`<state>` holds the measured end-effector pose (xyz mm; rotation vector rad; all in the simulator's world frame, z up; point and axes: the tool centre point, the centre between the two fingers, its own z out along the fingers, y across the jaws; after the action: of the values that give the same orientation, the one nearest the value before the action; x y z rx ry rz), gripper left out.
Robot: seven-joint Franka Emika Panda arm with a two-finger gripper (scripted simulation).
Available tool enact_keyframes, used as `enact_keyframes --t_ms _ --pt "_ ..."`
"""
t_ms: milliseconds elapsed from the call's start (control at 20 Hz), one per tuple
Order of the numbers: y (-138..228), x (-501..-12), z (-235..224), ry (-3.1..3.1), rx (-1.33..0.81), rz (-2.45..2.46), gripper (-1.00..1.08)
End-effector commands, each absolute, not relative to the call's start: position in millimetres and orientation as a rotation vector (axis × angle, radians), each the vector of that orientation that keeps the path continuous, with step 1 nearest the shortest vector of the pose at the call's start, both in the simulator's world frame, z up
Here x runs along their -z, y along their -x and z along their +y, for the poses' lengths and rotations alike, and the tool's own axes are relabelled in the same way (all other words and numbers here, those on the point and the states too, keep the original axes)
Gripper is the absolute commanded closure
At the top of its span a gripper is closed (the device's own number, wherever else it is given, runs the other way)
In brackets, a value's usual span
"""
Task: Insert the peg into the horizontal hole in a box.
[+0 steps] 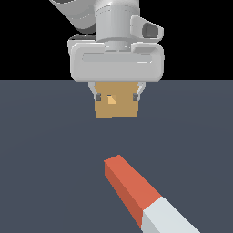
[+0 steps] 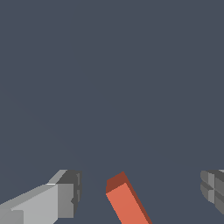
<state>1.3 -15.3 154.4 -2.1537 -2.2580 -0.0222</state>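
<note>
My pincer hangs released, its two fingers spread wide with nothing between them. In the exterior view it sits toward twelve o'clock of the scene, and the tan box shows behind it, framed between my fingertips. I cannot tell from that view how far the box lies beyond the pincer. The hole shows as a small lighter square on the box's face, slightly toward the exterior view's left of the face's middle.

The peg lies flat on the dark grey surface, well apart from the box, down toward six o'clock in the exterior view. Its red-orange half points up toward eleven o'clock, roughly at the box, and its white half runs off toward five o'clock, out of the picture's edge.

In the wrist view, the peg's red-orange end shows between my two fingers, touching neither, and only that end is in the picture. The gap on each side of it is wide, and the peg lies at a slant to the line between the fingers. The surface fills the rest of that view.
</note>
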Motion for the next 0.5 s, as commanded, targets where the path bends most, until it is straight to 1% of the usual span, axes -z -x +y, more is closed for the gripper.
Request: enact_keyframes --t_ms 0,450 --pt "-2 -149 -28 2.123 0.021 -2.288 -0.92" --pt "-10 -126 -89 1.964 0.014 -2.433 -0.92"
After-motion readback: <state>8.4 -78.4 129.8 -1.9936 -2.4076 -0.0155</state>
